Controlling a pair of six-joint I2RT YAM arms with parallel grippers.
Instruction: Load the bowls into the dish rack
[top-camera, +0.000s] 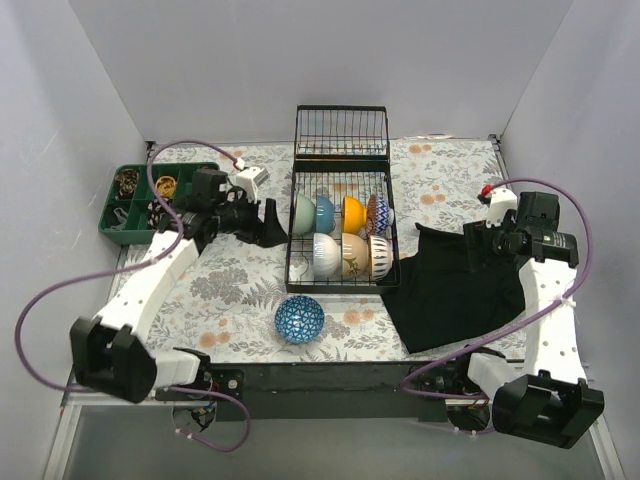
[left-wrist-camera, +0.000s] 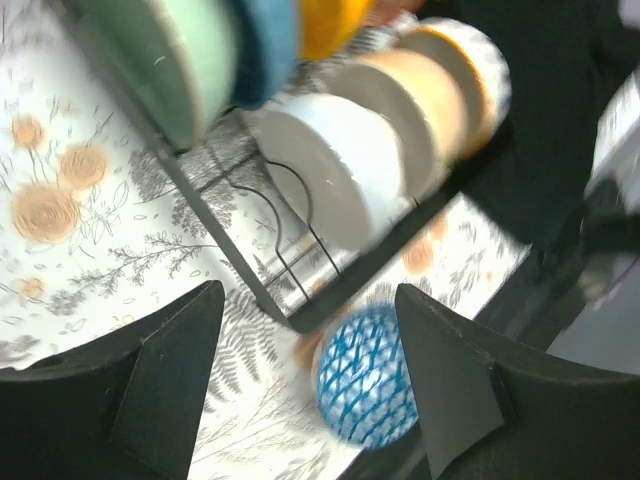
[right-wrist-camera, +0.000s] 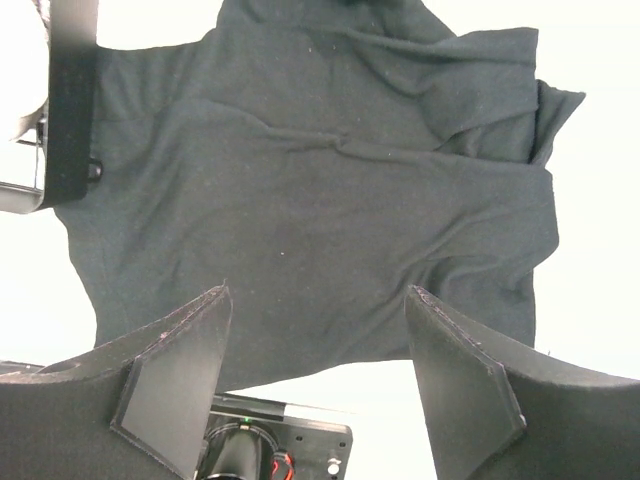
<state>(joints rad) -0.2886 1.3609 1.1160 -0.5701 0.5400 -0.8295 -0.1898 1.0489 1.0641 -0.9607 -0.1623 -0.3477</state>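
The black wire dish rack (top-camera: 340, 130) stands mid-table. Its back row holds a pale green bowl (top-camera: 303, 213), a blue bowl (top-camera: 325, 213), an orange bowl (top-camera: 352, 213) and a red-patterned bowl (top-camera: 377, 212). A white bowl (top-camera: 325, 255), a tan bowl (top-camera: 353, 257) and a striped bowl (top-camera: 380, 257) fill the front row. One blue net-patterned bowl (top-camera: 299, 319) lies on the cloth in front of the rack. My left gripper (top-camera: 270, 225) hangs open and empty beside the rack's left edge. In the left wrist view the gripper (left-wrist-camera: 308, 295) frames the rack corner (left-wrist-camera: 270, 300), the white bowl (left-wrist-camera: 340, 170) and the net-patterned bowl (left-wrist-camera: 365, 375). My right gripper (right-wrist-camera: 318, 292) stands open.
A crumpled black cloth (top-camera: 460, 285) lies right of the rack, under the right gripper (top-camera: 470, 245); it fills the right wrist view (right-wrist-camera: 300, 180). A green compartment tray (top-camera: 115, 222) with small items sits at the far left. White walls enclose the table.
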